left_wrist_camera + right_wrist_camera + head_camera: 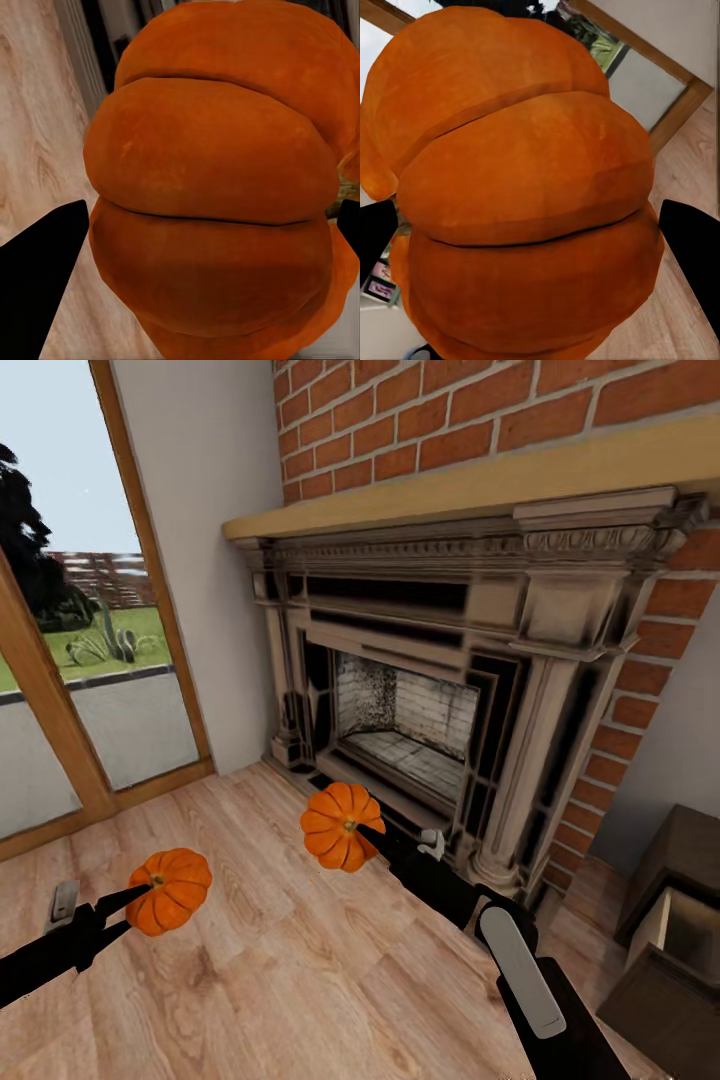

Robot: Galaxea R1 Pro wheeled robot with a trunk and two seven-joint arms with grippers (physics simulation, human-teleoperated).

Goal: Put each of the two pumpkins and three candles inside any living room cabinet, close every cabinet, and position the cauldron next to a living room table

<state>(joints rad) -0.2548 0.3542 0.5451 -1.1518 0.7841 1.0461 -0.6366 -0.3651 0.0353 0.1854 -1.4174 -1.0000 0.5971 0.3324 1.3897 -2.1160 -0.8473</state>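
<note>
I hold two orange ribbed pumpkins above the wooden floor. My left gripper (pixel 140 905) is shut on one pumpkin (pixel 172 888) at the lower left. My right gripper (pixel 365 838) is shut on the other pumpkin (pixel 338 825) in front of the fireplace. In the left wrist view the pumpkin (pixel 214 195) sits between two black fingers (pixel 41 289). The right wrist view has its pumpkin (pixel 525 202) between black fingers (pixel 694 255). The dark-brown cabinet (pixel 665 985) stands at the lower right with one drawer (pixel 690 930) open, its inside pale. The candles, cauldron and table are out of view.
A carved grey fireplace (pixel 440 690) with a tan mantel fills the brick wall ahead. A tall wood-framed window (pixel 90 660) runs along the left. Wooden floor (pixel 280 960) lies between them.
</note>
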